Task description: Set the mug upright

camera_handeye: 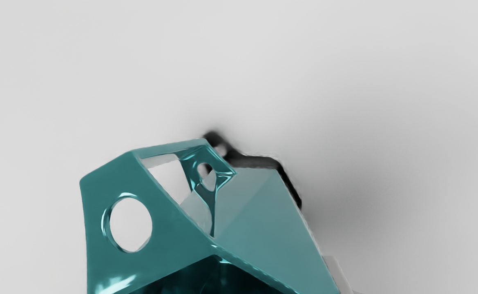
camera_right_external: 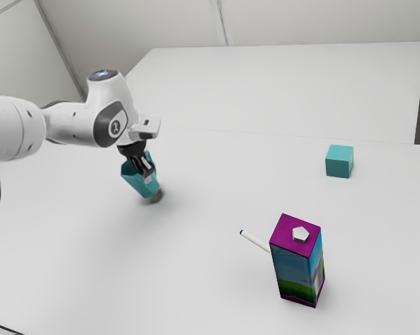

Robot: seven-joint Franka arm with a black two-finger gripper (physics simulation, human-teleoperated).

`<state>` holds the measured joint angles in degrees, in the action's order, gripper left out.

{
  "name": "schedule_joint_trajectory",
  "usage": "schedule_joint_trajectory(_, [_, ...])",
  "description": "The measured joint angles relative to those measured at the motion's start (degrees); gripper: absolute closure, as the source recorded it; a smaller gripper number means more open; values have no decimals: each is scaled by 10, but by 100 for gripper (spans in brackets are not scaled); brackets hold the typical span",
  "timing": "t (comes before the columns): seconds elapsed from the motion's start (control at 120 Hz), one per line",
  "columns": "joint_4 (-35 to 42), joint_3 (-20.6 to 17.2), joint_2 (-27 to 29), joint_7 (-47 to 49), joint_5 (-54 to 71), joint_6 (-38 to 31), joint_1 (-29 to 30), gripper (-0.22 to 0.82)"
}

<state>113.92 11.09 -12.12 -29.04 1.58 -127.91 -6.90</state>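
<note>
The arm (camera_right_external: 21,128) is coming in from the exterior view's left and stretching nearly level toward its right. The wrist (camera_right_external: 112,115) is bending downward, and the gripper (camera_right_external: 146,174) is pointing down, its lower end slanting toward the exterior view's right.

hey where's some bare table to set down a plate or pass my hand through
The table has bare room between the tilted mug and the teal cube, and from the mug down to the carton. It's crowded where the white marker meets the carton's outline, and around the mug, under the arm.
</note>
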Motion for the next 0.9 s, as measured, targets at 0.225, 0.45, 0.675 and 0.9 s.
schedule_joint_trajectory(0.225, [2, 1, -7, 80, 20, 13, -4, 78])
schedule_joint_trajectory(0.45, [1, 1, -9, 134, 20, 22, -4, 33])
schedule_joint_trajectory(0.675, [-2, 0, -1, 171, 20, 27, -4, 13])
schedule_joint_trajectory(0.9, [-165, -5, 52, 195, 14, 146, -5, 5])
